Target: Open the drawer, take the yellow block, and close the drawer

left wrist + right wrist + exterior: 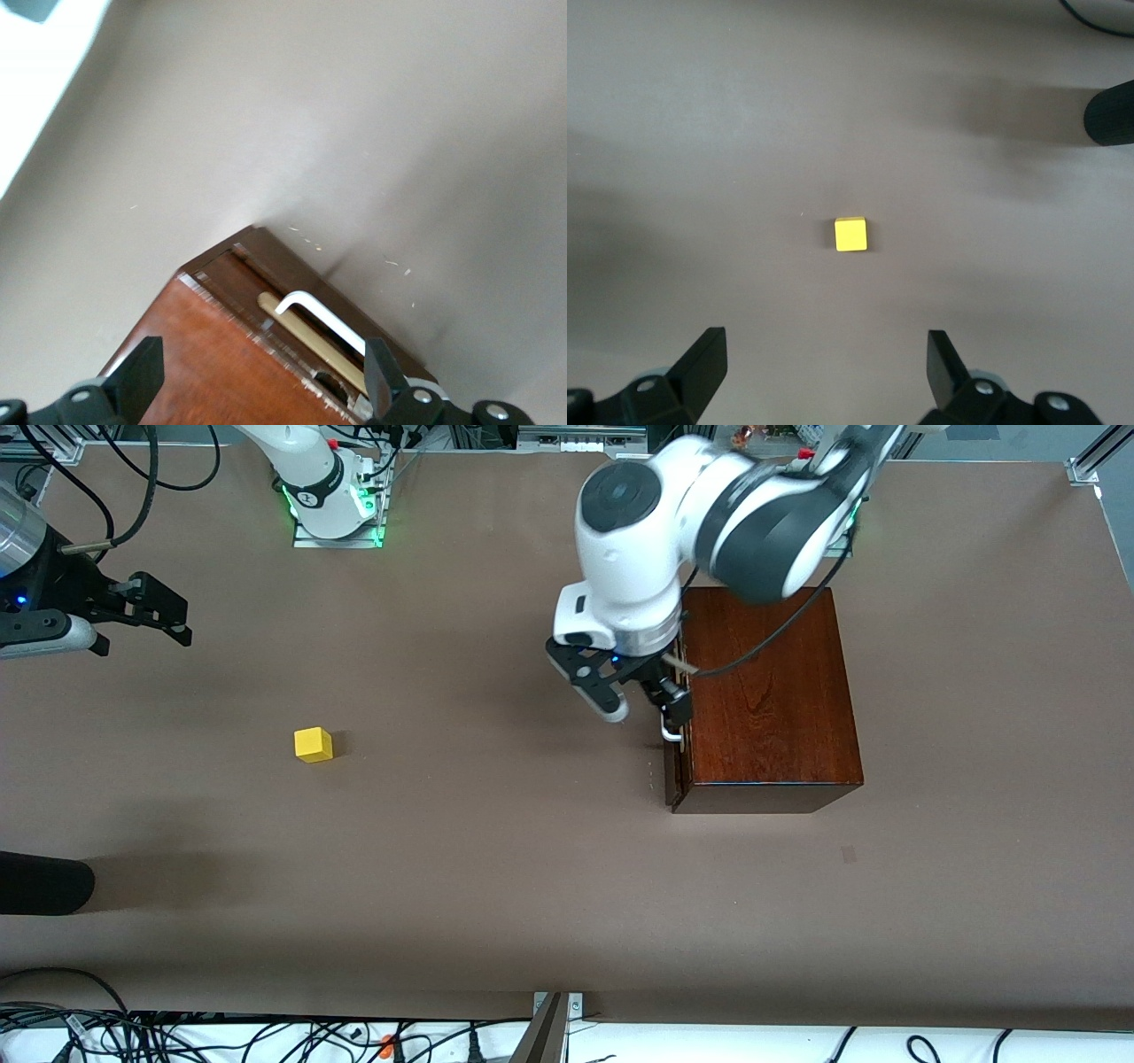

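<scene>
The yellow block (313,744) (850,235) lies on the bare table toward the right arm's end, outside the box. The dark reddish-brown wooden box (766,691) stands toward the left arm's end. Its drawer (673,779) (297,266) is out by only a narrow gap, and a strip of pale wood (310,341) shows inside. My left gripper (647,710) (261,359) is open well above the drawer's front and the white loop handle (671,733) (323,317). My right gripper (164,613) (826,343) hangs open over the table, apart from the block and holding nothing.
A black rounded object (44,881) (1109,115) reaches in at the table's edge near the right arm's end, nearer to the front camera than the block. Cables lie along the table's near edge (266,1036).
</scene>
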Robot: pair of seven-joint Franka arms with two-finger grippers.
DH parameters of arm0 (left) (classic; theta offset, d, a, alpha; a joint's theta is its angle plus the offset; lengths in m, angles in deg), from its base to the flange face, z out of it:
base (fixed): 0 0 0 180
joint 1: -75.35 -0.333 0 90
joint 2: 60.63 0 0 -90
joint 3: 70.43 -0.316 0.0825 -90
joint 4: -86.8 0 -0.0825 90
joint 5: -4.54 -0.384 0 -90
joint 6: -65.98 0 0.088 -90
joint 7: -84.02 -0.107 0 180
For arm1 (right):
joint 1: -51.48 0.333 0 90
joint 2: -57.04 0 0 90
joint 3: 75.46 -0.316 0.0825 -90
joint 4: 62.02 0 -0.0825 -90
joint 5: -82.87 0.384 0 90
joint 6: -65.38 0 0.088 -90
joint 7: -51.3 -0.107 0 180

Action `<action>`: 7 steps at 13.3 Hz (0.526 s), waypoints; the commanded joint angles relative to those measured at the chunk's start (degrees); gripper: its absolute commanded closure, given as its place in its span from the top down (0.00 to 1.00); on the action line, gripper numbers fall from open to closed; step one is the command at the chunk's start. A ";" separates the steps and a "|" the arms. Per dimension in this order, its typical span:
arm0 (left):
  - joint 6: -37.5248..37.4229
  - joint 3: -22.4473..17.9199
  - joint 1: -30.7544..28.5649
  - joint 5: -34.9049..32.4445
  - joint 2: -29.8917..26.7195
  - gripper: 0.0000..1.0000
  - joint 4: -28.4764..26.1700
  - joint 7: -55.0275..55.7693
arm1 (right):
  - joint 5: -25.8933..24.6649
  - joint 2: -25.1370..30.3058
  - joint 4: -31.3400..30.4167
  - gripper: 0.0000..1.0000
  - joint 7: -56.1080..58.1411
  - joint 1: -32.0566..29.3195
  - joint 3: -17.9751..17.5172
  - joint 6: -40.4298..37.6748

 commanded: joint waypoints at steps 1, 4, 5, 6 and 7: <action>-5.78 0.05 -3.27 -0.08 -4.16 1.00 -0.28 2.78 | 0.00 -0.56 1.68 1.00 -0.29 0.07 -0.08 -0.44; -7.38 0.05 -11.25 6.66 -9.17 1.00 -0.80 2.87 | 0.00 -0.56 1.68 1.00 -0.29 0.07 -0.08 -0.36; -7.47 0.22 -15.02 8.95 -10.31 1.00 -1.24 2.87 | 0.00 -0.56 1.68 1.00 -0.29 0.07 -0.08 -0.36; -8.00 0.14 -17.50 10.72 -11.72 1.00 -1.77 2.87 | 0.00 -0.56 1.68 1.00 -0.29 -0.02 0.01 -0.36; -10.79 -0.30 -18.65 12.13 -12.69 1.00 -2.12 2.95 | 0.00 -0.56 1.68 1.00 -0.20 -0.02 0.01 -0.36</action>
